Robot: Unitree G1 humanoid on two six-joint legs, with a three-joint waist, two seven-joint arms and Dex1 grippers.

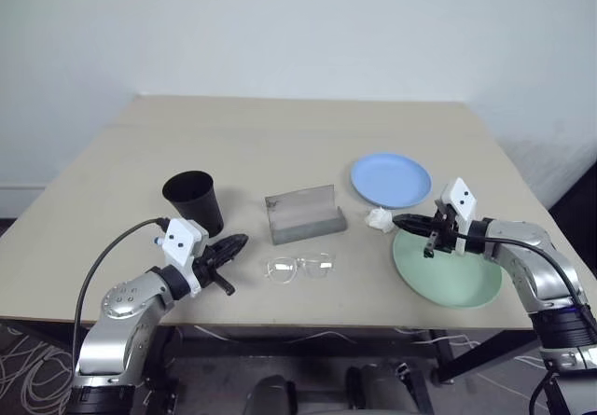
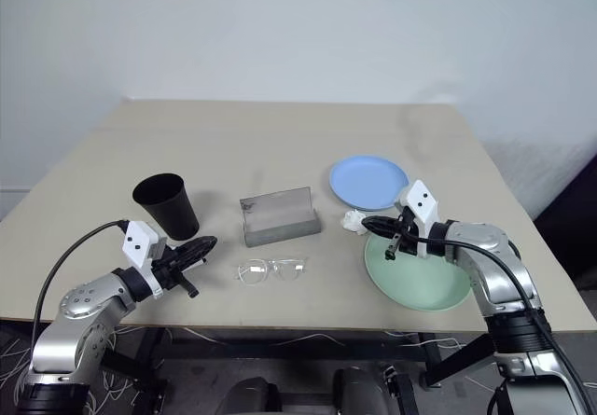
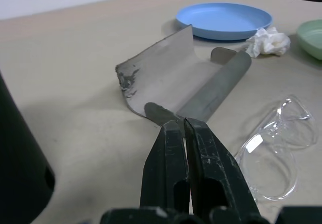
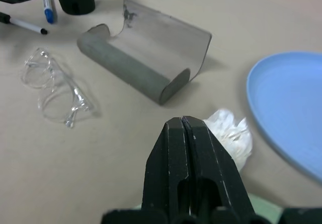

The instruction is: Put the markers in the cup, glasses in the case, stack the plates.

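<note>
The black cup (image 1: 194, 199) stands upright at the left. Two markers lie beside it, one with a blue cap (image 4: 48, 5) and one with a black cap (image 4: 22, 23). My left gripper (image 1: 233, 243) is shut and empty, just in front of the cup, pointing toward the grey case (image 1: 304, 215), which is open with its lid up. The clear glasses (image 1: 298, 267) lie on the table in front of the case. The blue plate (image 1: 391, 179) sits to the right, and the larger green plate (image 1: 457, 280) lies nearer the front edge. My right gripper (image 1: 399, 220) is shut and empty over the green plate's far left rim.
A white wad of tissue (image 1: 379, 218) lies between the two plates, just beyond my right gripper's tips. The beige table (image 1: 280, 135) runs wide behind the objects. Its front edge is close to the glasses and the green plate.
</note>
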